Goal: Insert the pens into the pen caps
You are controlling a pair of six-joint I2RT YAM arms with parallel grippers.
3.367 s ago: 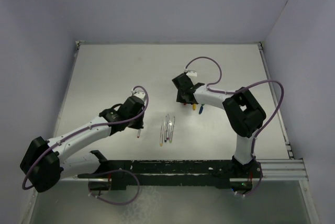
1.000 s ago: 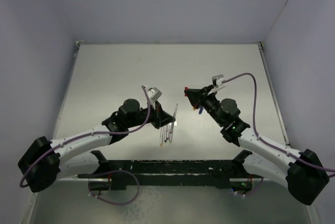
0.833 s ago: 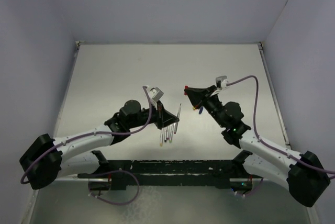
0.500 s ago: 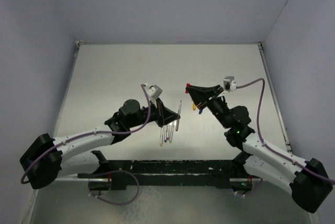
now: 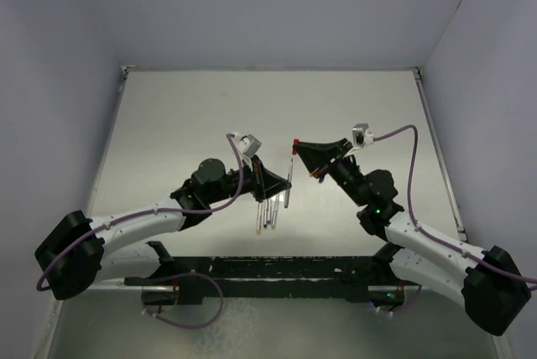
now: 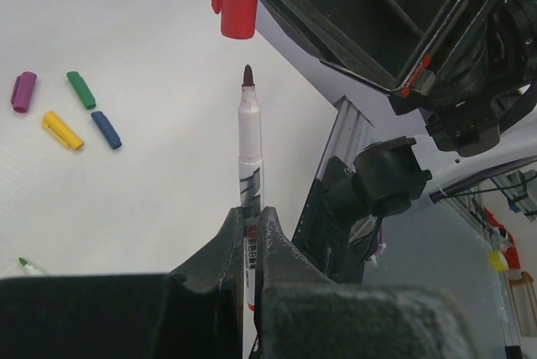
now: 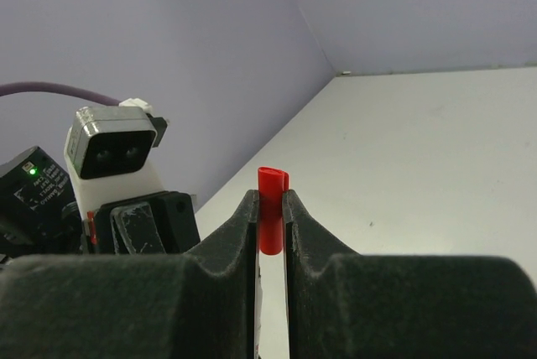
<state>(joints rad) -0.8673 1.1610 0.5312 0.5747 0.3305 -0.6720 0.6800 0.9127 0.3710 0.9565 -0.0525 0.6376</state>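
1. The left gripper (image 6: 249, 223) is clamped tight on one pen (image 6: 247, 149). It grips the barrel low down, so the dark red tip stands up clear of the fingers.
2. The right gripper (image 7: 269, 201) pinches one red cap (image 7: 271, 179) between its two fingers, with part of the cap poking out past them.
3. In the left wrist view the red cap hangs just beyond the pen tip and roughly in line with it. A narrow gap separates them, so they are not touching.
4. The two grippers meet above the middle of the table (image 5: 185, 116), one reaching in from the left and the other from the right.
5. Four loose caps lie flat on the table, right of centre: a purple cap (image 6: 23, 91), a green cap (image 6: 81, 89), a yellow cap (image 6: 63, 129) and a blue cap (image 6: 106, 129). None of them touch.
6. The other pens (image 5: 267, 215) lie in a tight cluster just nearer than the held pen, pointing near to far. Four barrels can be made out, but the left gripper covers their far ends, so the exact count is unclear.
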